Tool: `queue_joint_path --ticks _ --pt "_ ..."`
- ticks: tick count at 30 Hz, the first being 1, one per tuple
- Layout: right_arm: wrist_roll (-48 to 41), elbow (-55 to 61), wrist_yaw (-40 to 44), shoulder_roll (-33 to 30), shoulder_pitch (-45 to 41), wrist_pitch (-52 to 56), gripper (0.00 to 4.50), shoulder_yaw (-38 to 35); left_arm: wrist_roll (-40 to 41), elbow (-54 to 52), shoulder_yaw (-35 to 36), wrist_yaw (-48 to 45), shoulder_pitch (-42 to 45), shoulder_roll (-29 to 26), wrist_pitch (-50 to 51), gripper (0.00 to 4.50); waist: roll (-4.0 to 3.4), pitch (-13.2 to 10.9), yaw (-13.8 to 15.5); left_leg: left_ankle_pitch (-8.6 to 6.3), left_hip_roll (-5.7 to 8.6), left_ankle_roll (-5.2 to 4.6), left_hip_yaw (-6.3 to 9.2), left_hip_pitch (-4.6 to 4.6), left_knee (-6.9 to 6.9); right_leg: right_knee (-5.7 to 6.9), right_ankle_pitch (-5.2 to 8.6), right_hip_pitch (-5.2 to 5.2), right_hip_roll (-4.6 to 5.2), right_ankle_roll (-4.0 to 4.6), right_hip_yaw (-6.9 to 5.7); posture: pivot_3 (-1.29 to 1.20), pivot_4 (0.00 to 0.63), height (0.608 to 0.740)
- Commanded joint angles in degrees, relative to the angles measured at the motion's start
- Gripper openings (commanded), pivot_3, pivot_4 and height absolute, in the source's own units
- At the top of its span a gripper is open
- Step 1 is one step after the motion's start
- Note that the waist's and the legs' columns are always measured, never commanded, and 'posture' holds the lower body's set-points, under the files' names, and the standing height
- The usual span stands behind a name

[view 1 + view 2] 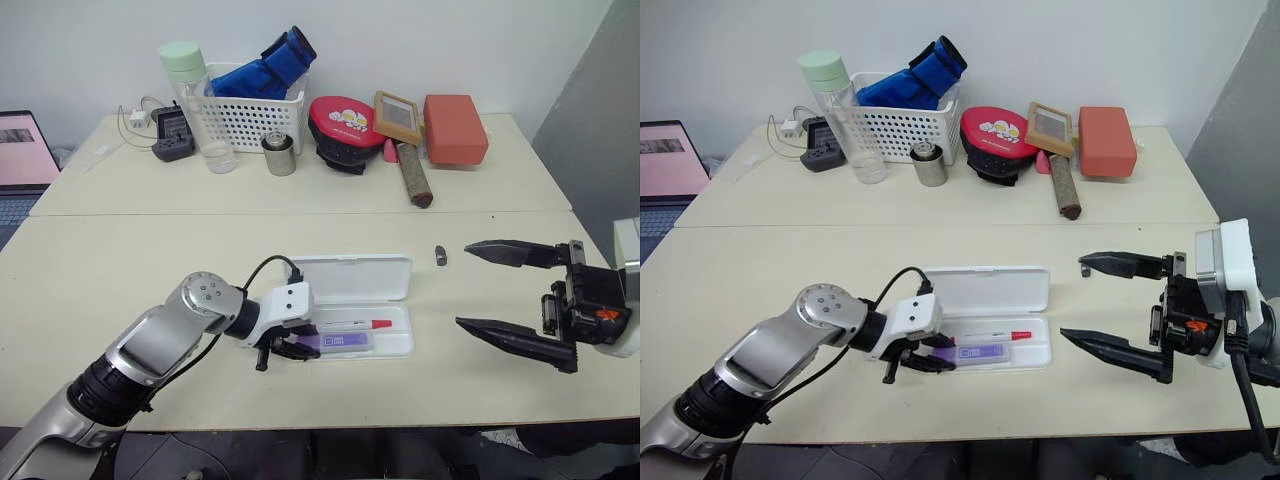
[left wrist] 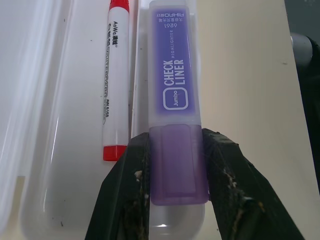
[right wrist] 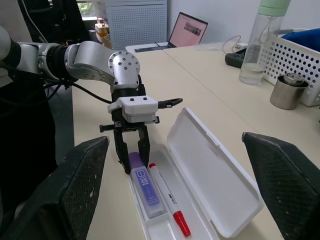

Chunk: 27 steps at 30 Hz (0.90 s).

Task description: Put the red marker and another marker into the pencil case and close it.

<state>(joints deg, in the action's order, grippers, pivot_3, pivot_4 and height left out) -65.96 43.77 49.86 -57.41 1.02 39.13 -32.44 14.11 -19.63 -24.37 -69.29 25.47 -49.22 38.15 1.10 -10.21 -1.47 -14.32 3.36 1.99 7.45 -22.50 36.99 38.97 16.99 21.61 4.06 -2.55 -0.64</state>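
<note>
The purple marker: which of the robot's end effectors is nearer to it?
Left. The left end effector grips the purple marker's end inside the pencil case; the right end effector hangs open beyond the case's other end.

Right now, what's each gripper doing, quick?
Left gripper: shut on the purple marker, which lies in the pencil case beside the red marker.
Right gripper: open, holding nothing.

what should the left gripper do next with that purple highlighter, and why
Probably open the left gripper and let go: its fingers clamp the end of the flat translucent purple marker, which already lies in the open white plastic pencil case beside the slim red-capped white marker.
</note>
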Motion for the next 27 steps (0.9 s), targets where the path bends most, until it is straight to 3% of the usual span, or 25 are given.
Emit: queue_joint_path --ticks 1,4,6,9,19,22,27 --pt "-0.5 1.0 -0.2 0.2 -0.2 -1.4 4.50 -1.5 -0.7 -1.3 0.3 -0.5 1.2 -0.4 -0.5 1.18 0.00 0.0 0.0 0.00 0.00 0.00 0.01 0.00 0.00 0.00 0.00 0.00 0.00 0.00 0.00 0.00 0.150 0.740" --pt "-0.4 1.0 -0.1 0.2 -0.1 -1.5 4.50 -1.5 -0.8 -1.0 0.5 -0.4 1.4 -0.2 -0.2 1.18 0.00 0.0 0.0 0.00 0.00 0.00 0.00 0.00 0.00 0.00 0.00 0.00 0.00 0.00 0.00 0.00 0.150 0.740" --pt "-0.2 0.9 -0.1 0.3 0.0 -1.6 4.50 -1.4 -1.0 -0.9 0.4 -0.3 1.5 -0.1 -0.1 1.89 0.00 0.0 0.0 0.00 0.00 0.00 0.00 0.00 0.00 0.00 0.00 0.00 0.00 0.00 0.00 0.00 0.150 0.740" --pt "-0.2 0.9 -0.1 0.2 0.0 -1.8 4.50 -1.4 -1.4 -0.6 0.5 0.0 1.8 0.1 -0.1 2.60 0.00 0.0 0.0 0.00 0.00 0.00 0.01 0.00 0.00 0.00 0.00 0.00 0.00 -0.01 -0.01 0.00 0.150 0.740" --pt "-0.4 0.6 -0.2 0.2 0.0 -2.0 4.50 -1.0 2.4 -3.8 2.9 -0.7 2.6 0.3 3.2 4.44 0.01 0.0 0.0 0.00 0.00 0.00 0.01 0.00 0.00 0.00 0.00 0.00 0.00 -0.01 -0.01 0.00 0.150 0.740" --pt "0.4 -0.9 -1.3 0.8 -0.1 -1.4 4.50 0.8 6.8 -5.6 6.5 1.0 3.4 2.9 5.2 4.48 0.01 0.0 0.0 0.00 0.00 0.00 0.01 0.00 0.00 0.00 0.00 0.00 0.00 -0.01 0.00 0.00 0.150 0.740" --pt "12.7 -9.6 -14.0 3.1 -6.2 0.5 4.50 11.0 15.6 -6.3 15.2 7.1 6.7 12.1 8.4 4.48 0.19 -0.1 0.0 0.00 0.01 0.00 0.06 0.03 0.05 -0.02 0.01 -0.10 0.01 -0.02 -0.01 0.00 0.150 0.740"
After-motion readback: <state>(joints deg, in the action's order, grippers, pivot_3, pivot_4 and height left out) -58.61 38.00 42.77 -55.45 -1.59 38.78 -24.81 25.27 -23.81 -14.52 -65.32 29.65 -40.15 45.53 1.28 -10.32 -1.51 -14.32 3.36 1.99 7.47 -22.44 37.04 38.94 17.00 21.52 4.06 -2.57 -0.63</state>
